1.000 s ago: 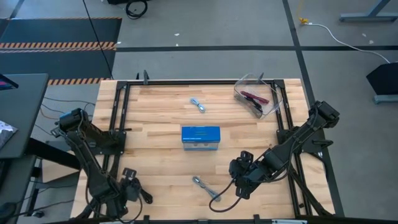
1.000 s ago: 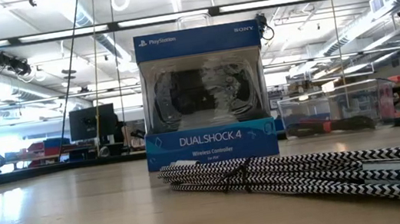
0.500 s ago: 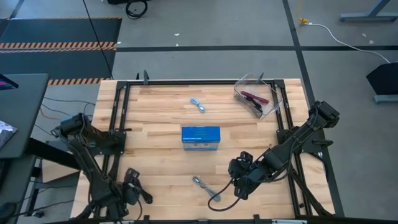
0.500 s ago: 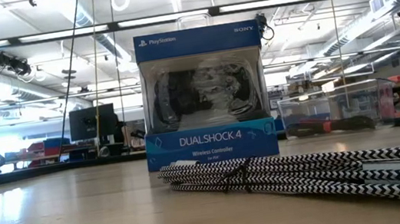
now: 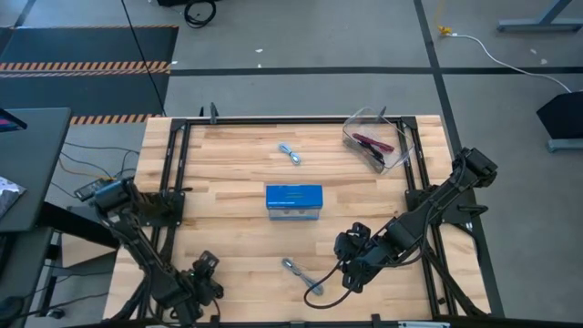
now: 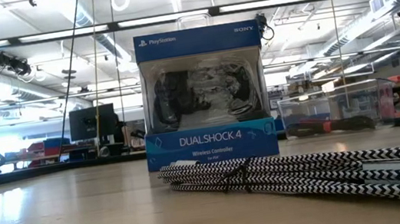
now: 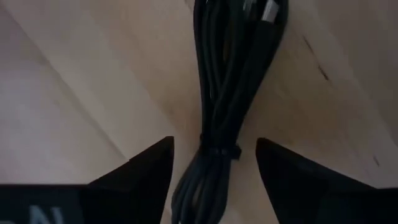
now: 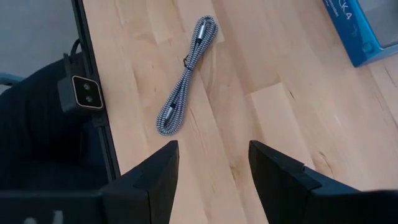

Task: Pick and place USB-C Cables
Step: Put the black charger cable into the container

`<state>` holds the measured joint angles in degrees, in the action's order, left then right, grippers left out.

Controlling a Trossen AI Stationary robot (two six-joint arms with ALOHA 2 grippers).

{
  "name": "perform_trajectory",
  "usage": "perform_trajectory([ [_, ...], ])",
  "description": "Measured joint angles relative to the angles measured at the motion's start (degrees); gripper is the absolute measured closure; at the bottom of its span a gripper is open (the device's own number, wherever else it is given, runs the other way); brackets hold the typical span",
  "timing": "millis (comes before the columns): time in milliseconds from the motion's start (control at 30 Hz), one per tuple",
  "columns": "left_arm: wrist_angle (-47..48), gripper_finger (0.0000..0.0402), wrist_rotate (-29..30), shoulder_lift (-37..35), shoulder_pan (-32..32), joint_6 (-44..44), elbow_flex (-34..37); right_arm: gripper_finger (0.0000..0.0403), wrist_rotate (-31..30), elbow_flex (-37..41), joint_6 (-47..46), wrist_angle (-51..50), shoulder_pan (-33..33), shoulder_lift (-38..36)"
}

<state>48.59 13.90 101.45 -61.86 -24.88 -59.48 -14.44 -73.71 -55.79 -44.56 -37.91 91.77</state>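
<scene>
In the left wrist view a black cable bundle lies flat on the wood between the fingers of my open left gripper, which stand on either side of it without touching. That gripper is near the table's near-left corner. My open right gripper hovers to the right of a silver-grey braided cable lying on the table. A pale blue-white cable lies toward the far side. Red and black cables lie in the clear bin.
The blue controller box stands at the table's middle. The clear plastic bin sits at the far-right corner. A black frame runs along the table's edges. Bare wood lies between the box and the near cables.
My left gripper has moved a little toward the table's right and near edge, coming over the black cable bundle, while the arm's elbow swung toward the near side. The right arm and all cables have stayed where they were.
</scene>
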Motion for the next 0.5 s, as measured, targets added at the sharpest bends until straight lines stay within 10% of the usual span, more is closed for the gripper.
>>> perform_trajectory([
  [333, -0.3, 0.0342, -5.2, 1.0, 4.6, -3.0, -0.2, 0.0202, 0.5, 0.0, 1.5, 0.0, 0.0, 0.0],
  [500, -0.5, 0.0343, -4.4, 0.7, 7.5, -4.2, -0.3, 0.0202, 0.7, 0.0, 2.2, -0.1, 0.0, 0.0],
])
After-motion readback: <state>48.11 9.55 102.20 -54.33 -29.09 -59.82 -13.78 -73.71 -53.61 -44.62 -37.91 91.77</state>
